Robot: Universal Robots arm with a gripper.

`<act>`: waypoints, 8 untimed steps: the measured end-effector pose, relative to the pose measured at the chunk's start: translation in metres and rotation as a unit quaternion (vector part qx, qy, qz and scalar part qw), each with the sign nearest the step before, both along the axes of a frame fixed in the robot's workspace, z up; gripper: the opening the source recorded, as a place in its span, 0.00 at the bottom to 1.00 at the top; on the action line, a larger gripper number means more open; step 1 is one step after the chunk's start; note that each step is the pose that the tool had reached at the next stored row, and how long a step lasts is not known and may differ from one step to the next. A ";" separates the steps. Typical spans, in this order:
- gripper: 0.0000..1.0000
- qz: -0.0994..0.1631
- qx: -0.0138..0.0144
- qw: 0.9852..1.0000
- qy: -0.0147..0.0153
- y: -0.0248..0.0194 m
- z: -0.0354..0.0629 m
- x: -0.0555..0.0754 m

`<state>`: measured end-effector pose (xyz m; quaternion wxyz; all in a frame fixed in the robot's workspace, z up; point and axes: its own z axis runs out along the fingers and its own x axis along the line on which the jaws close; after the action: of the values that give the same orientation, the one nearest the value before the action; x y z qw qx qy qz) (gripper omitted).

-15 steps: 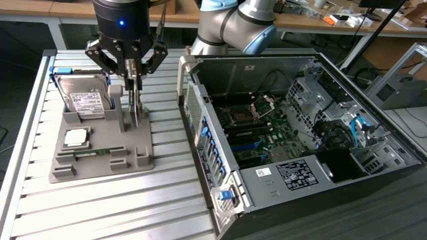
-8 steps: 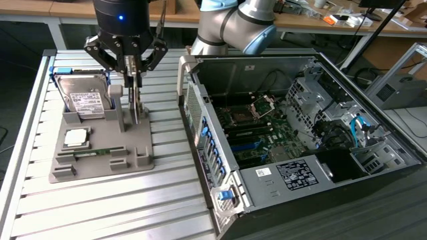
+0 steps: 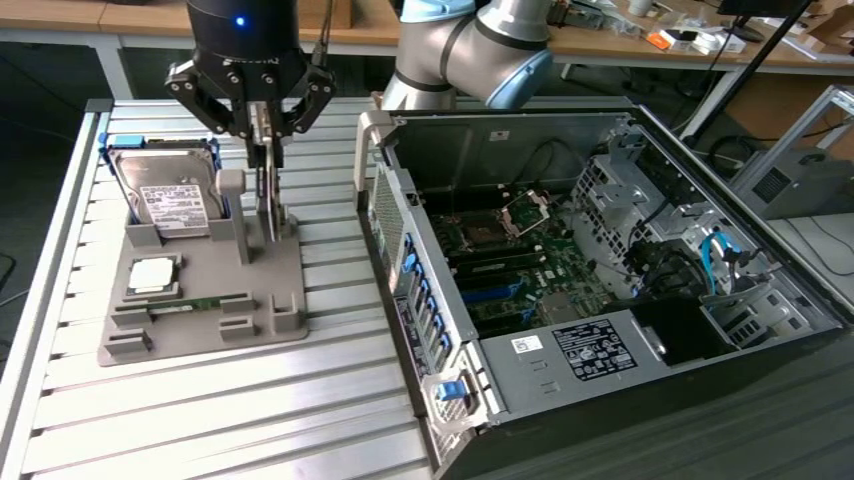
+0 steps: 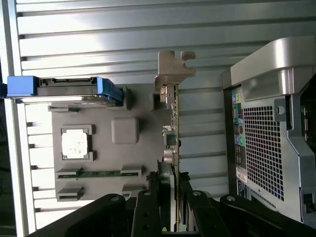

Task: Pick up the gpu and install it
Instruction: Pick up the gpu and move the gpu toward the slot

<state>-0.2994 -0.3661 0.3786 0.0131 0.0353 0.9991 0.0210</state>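
The claw [image 3: 266, 128] is seen directly above the grey holder [image 3: 200, 322] on the slatted counter [image 3: 200, 420], and its jaws are drawn in narrow onto the top edge of the gpu [image 3: 272, 195], so the card is taken to be gripped. The gpu is stood on edge in the holder, just beside the hard drive [image 3: 171, 195] and well apart from the open computer case [image 3: 601, 250]. From the wrist view the card [image 4: 173, 129] is viewed edge-on, pinched between the two fingers [image 4: 159, 190], with its silver bracket [image 4: 174, 66] at the far end. Whether the lower edge has been freed from the slot cannot be told. The step in hand is judged to be the pick-up. It would be done well if the grip were kept square across the thin board and away from the raised components. The card should be drawn straight up along its own plane, so nothing is scraped against the holder's post or the hard drive. Any tilt is likely to bind the card in its slot.
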 end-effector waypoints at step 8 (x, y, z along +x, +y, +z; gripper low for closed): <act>0.27 0.000 0.000 1.000 0.000 0.0000 0.0087 0.000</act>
<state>-0.2994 -0.3661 0.3873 0.0131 0.0353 0.9991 0.0210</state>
